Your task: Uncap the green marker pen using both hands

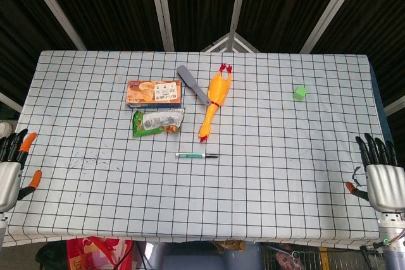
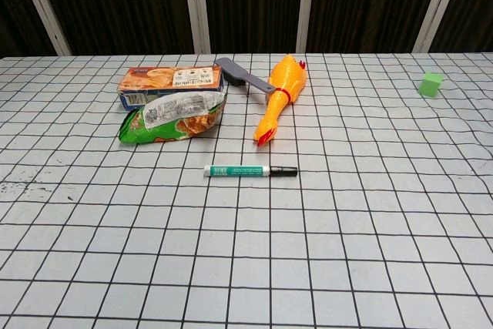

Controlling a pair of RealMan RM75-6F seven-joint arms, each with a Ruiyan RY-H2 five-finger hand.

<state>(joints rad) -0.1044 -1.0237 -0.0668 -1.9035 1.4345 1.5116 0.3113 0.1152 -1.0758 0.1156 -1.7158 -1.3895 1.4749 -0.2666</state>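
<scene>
The green marker pen (image 1: 196, 155) lies flat near the middle of the desk (image 1: 285, 175), lengthwise across it, with its white-and-green barrel toward the robot's left and its dark cap end toward the right. Nothing touches it — the checked cloth around it is bare on all sides. In the chest view the pen (image 2: 249, 171) sits just in front of the other items, apart from each of them.

Behind the pen, a green snack bag (image 1: 157, 122) lies crumpled, and beyond that, touching or nearly touching it, an orange box (image 1: 154, 93) lies flat. To the right of these a yellow rubber chicken (image 1: 214, 100) stretches from the far side toward the pen, its red feet pointing away from the robot. A grey spatula-like tool (image 1: 193, 84) lies slanted just beside the chicken's far end, between it and the box. Well off to the right sits a small green cube (image 1: 300, 92) on its own.

The left hand (image 1: 14, 167) rests at the left edge of the desk, fingers apart and holding nothing, with orange tips showing. The right hand (image 1: 378, 178) sits at the right edge — also spread and empty, fingers pointing toward the far side. Both are well apart from the pen, and neither shows in the chest view.
</scene>
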